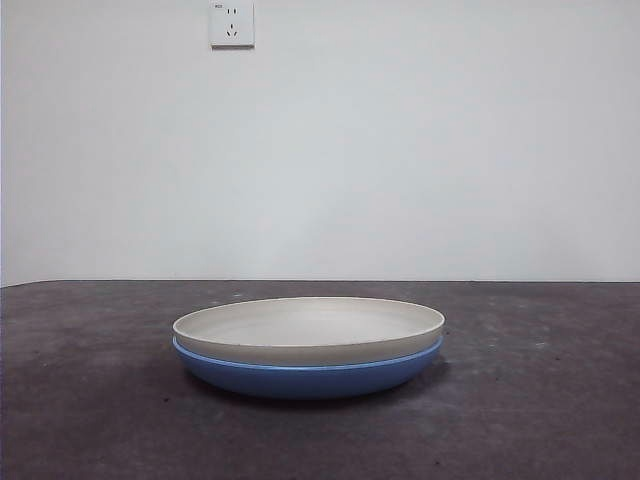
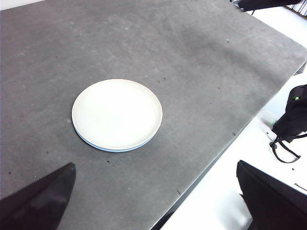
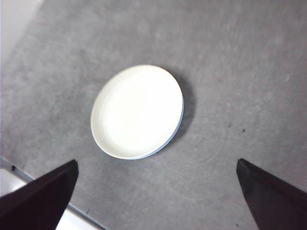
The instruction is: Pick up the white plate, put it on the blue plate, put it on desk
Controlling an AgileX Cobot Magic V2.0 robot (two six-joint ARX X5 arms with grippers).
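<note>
Wide dark grey mottled table [image 1: 90, 400] under a plain white wall, with a wall socket [image 1: 232, 24] high on the left. At centre, white plate [image 1: 308, 328] nested squarely inside blue plate [image 1: 305, 378], cream rim just above the blue one, both level on the table. Seen from above in each wrist view as a pale disc with only a thin blue crescent at its edge. No arm present in the front view.

Left gripper [image 2: 158, 201] high above the table and well apart from the stack, fingers [image 2: 43, 199] spread wide, holding nothing. Black cables [image 2: 292, 120] beside the table edge. Right gripper [image 3: 158, 196] likewise high over the stack, fingers [image 3: 41, 199] wide apart, empty.

Stacking step apparently done, judging from how the plates lie; remaining step probably lifting the white plate off again and onto bare table. Next move likely needing a descent to the rim and a pinch on the cream lip alone, clear of the blue rim just beneath.
</note>
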